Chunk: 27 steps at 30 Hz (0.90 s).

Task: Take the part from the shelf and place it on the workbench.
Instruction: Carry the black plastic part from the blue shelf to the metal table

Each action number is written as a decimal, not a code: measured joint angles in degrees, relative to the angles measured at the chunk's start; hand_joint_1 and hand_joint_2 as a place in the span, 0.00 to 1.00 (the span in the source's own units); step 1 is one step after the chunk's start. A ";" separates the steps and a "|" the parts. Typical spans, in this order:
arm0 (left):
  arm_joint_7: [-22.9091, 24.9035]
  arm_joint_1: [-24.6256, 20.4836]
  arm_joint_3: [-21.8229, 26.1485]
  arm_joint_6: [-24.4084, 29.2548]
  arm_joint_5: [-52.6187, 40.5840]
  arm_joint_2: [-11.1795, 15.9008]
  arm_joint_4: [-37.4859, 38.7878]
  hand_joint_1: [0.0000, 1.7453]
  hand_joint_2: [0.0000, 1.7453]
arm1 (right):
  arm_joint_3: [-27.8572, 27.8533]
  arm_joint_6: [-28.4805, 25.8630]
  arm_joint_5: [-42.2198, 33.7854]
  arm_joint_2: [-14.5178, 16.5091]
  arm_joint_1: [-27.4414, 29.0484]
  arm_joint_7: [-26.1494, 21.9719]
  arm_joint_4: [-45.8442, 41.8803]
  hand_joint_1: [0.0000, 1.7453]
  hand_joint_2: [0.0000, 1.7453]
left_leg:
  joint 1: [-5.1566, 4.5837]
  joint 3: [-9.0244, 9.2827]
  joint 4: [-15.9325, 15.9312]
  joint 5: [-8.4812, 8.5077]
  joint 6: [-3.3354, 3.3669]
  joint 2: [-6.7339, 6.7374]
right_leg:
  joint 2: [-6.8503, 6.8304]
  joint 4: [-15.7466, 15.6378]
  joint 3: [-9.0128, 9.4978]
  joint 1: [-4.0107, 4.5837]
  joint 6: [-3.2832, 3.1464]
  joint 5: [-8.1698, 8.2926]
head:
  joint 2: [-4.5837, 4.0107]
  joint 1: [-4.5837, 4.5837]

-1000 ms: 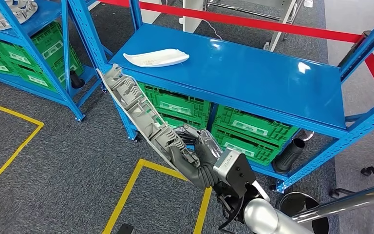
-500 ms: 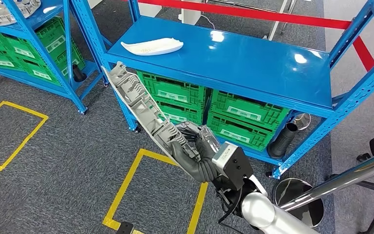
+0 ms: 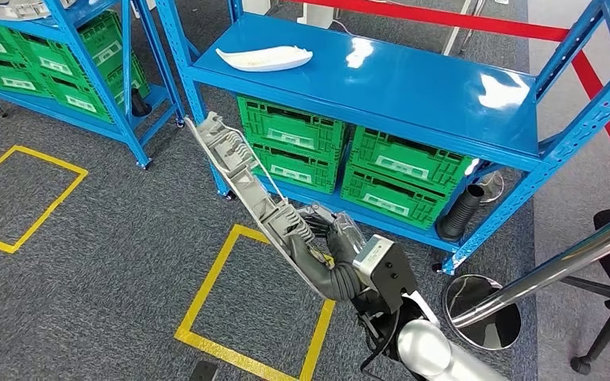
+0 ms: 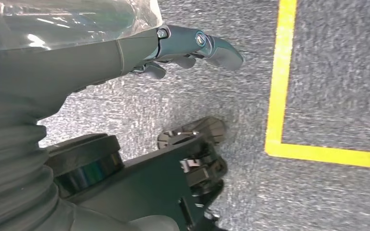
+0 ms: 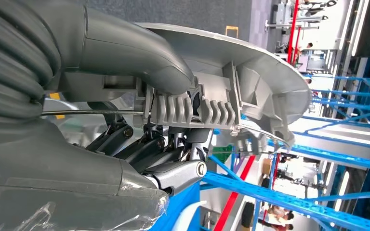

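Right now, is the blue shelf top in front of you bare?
No, a white curved part lies on the blue shelf top, near its far left corner.

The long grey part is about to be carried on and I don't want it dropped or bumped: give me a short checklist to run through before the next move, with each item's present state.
1. Hold on the long grey part: right robot hand grips its lower end, thumb over the ribbed edge in the right wrist view. Ok.
2. Part free of the blue shelf: its upper tip hangs over the carpet, in front of the shelf post. Ok.
3. Balance: held at one end only, most of its length sticks out unsupported. Not ok.
4. Left robot hand: holds nothing, fingers over the carpet, free to help. Ok.
5. Workbench within reach: cannot tell.
6. White part on the shelf top: apart from the carried piece. Ok.
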 joint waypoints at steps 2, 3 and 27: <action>-0.03 0.08 0.00 0.02 0.01 -0.03 0.00 0.00 1.00 | -0.25 -0.06 -0.01 -0.04 0.09 -0.15 -0.03 1.00 1.00 | 0.16 -0.94 0.07 1.18 -0.72 0.01 | 0.19 -4.73 2.33 0.42 -0.52 -1.16 | 0.00 -0.01; -0.04 0.17 0.00 0.03 0.02 -0.03 0.01 0.00 1.00 | -0.33 -0.07 -0.01 -0.09 0.18 -0.23 -0.05 1.00 1.00 | 0.28 -1.32 -0.06 1.90 -1.13 0.00 | 0.28 -5.61 2.23 0.53 -0.79 -1.07 | 0.00 0.00; -0.36 0.16 -0.36 -0.51 0.17 0.19 0.11 0.00 1.00 | -0.69 0.85 -0.03 -0.37 0.97 -0.44 0.14 1.00 1.00 | 0.25 2.51 -1.13 -1.37 0.59 0.07 | -0.10 11.83 -9.01 -0.27 0.87 -2.68 | 0.00 -0.04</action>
